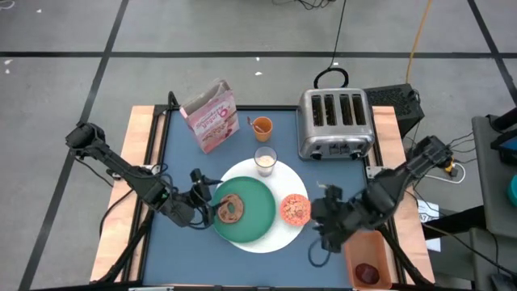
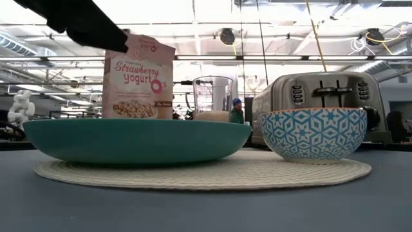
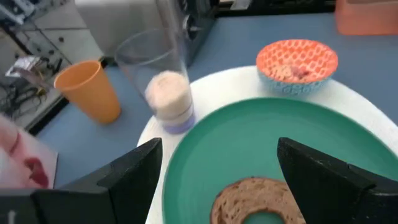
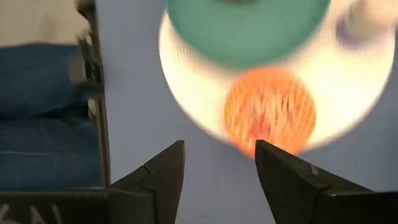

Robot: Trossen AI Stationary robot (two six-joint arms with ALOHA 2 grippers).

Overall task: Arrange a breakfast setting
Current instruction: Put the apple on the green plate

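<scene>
The green plate (image 1: 252,212) lies on the white round mat (image 1: 275,236). A bagel (image 1: 232,208) lies flat on the plate's left part. My left gripper (image 1: 208,198) is open at the plate's left rim; in its wrist view (image 3: 217,171) its fingers stand wide on either side of the bagel (image 3: 258,199), apart from it. The orange patterned bowl (image 1: 295,208) stands on the mat to the right of the plate. My right gripper (image 1: 321,217) is open and empty just right of the bowl (image 4: 270,112). The milk glass (image 1: 265,159) stands on the mat's far edge; the orange cup (image 1: 261,125) and the pink cereal box (image 1: 212,115) stand behind the mat. The spoon stands in the orange cup.
The silver toaster (image 1: 335,121) stands at the far right. The orange bin (image 1: 380,249) at the near right corner holds a dark red fruit (image 1: 367,273). In the low view the plate (image 2: 135,138) and the bowl (image 2: 312,132) sit side by side on the mat (image 2: 206,171).
</scene>
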